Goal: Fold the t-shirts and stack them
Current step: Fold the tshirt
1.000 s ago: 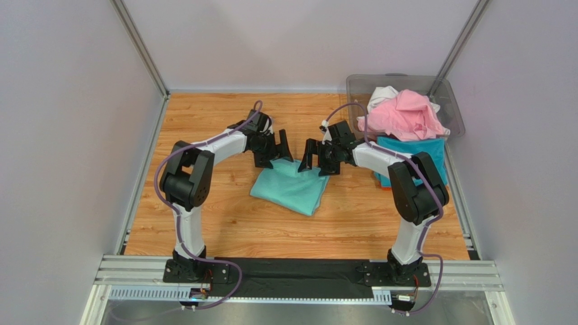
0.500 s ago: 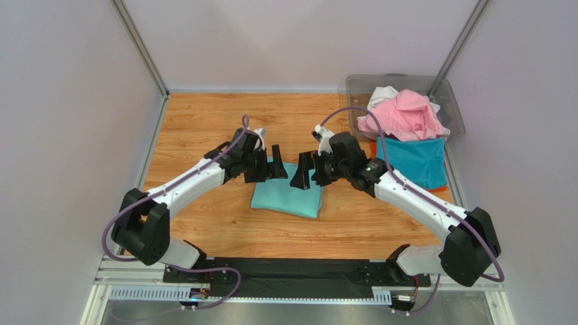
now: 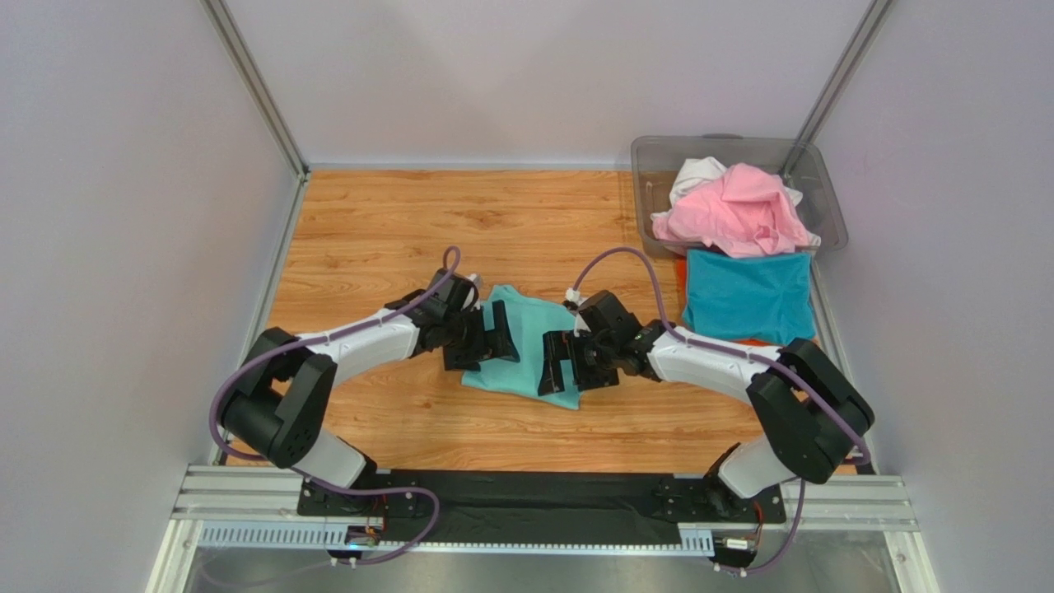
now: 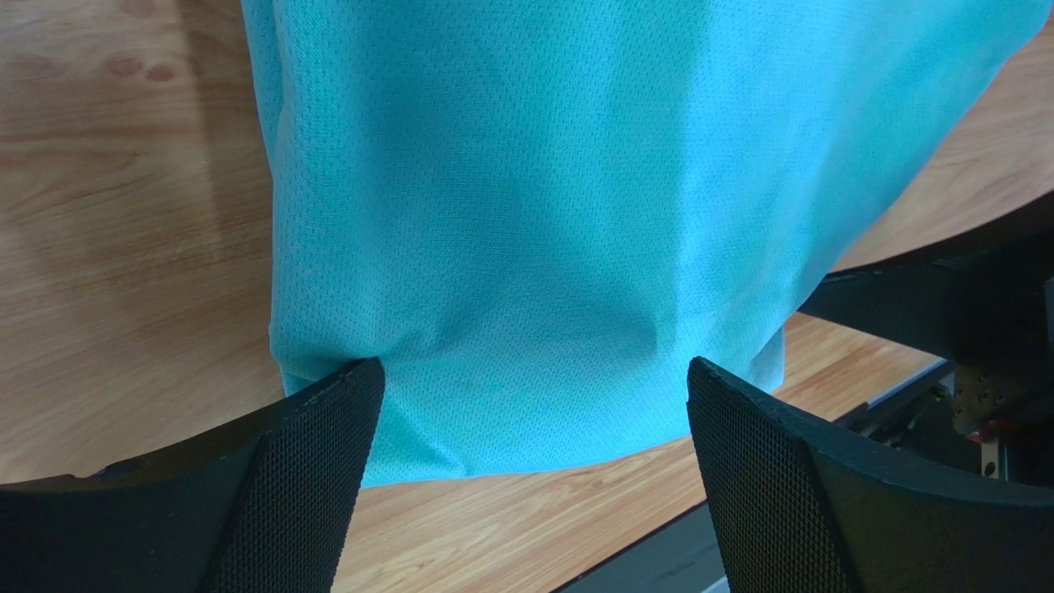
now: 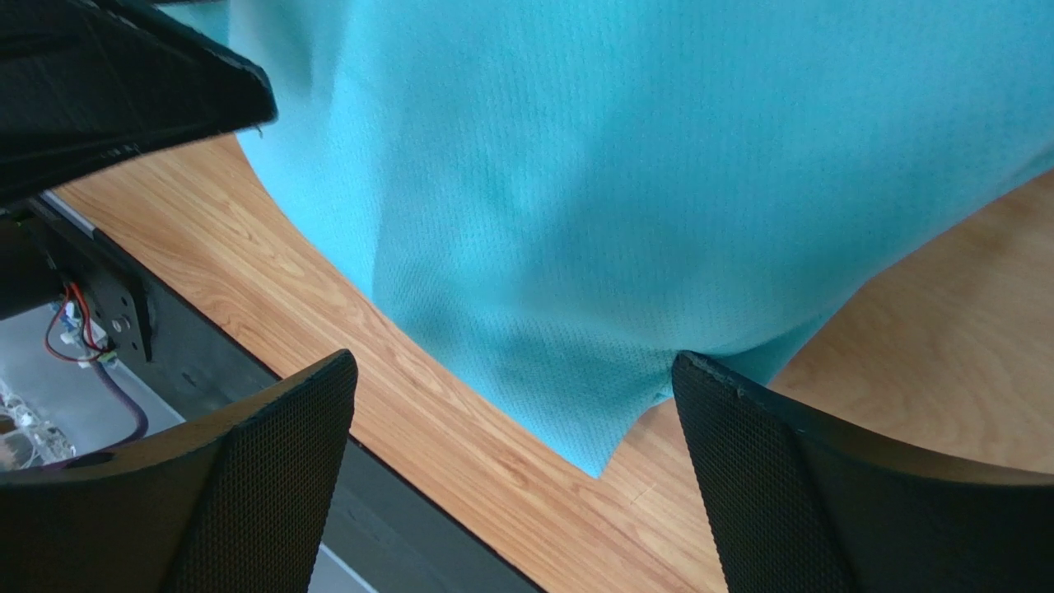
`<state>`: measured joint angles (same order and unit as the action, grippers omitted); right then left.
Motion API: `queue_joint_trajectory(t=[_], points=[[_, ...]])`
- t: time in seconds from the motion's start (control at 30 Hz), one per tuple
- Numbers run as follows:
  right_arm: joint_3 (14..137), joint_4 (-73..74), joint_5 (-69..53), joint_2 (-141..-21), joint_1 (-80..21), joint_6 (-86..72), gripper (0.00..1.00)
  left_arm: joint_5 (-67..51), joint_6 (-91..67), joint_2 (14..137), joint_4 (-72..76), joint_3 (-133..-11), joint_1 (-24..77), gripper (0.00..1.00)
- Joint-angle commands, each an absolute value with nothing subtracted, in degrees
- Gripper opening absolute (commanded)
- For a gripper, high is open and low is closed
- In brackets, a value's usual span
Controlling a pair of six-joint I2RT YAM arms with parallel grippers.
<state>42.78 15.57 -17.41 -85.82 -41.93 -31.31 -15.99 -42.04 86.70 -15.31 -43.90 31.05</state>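
Fine-mesh mint green t-shirt (image 3: 525, 351) on wood-grain table (image 3: 371, 235); left claw (image 3: 484, 336), right claw (image 3: 572, 366) both spread wide, gripping nothing

On the wooden bench (image 3: 371, 235), the folded mint green cloth t-shirt (image 3: 526, 336) lies between the left tool (image 3: 485, 340) and the right tool (image 3: 567, 365). In the far right corner, the clear grey plastic bin (image 3: 646, 161) holds the pink cloth t-shirt (image 3: 730, 210). The teal blue cloth t-shirt (image 3: 746, 294) lies just before the bin.
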Motion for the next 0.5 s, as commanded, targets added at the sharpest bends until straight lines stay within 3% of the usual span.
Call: queue_joint_trajectory(t=[0.0, 0.2, 0.33, 0.47], points=[[42.5, 13.0, -14.2, -86.7, -42.0, -32.2, 1.0, -17.0, -42.7, 88.8, -13.6, -41.5, 31.4, 1.0], [46.8, 19.4, -11.5, -80.3, -42.2, -29.6, 1.0, -14.5, -41.7, 79.1, -19.1, -42.4, 31.4, 1.0], [49.4, 26.6, -6.1, -68.4, -42.5, -28.9, 1.0, -11.2, -41.1, 64.5, -24.9, -43.0, 31.4, 1.0], [48.2, 29.4, 4.9, -58.6, -42.3, -31.3, 1.0, -0.7, -42.7, 51.4, -32.6, -42.2, 31.4, 1.0]])
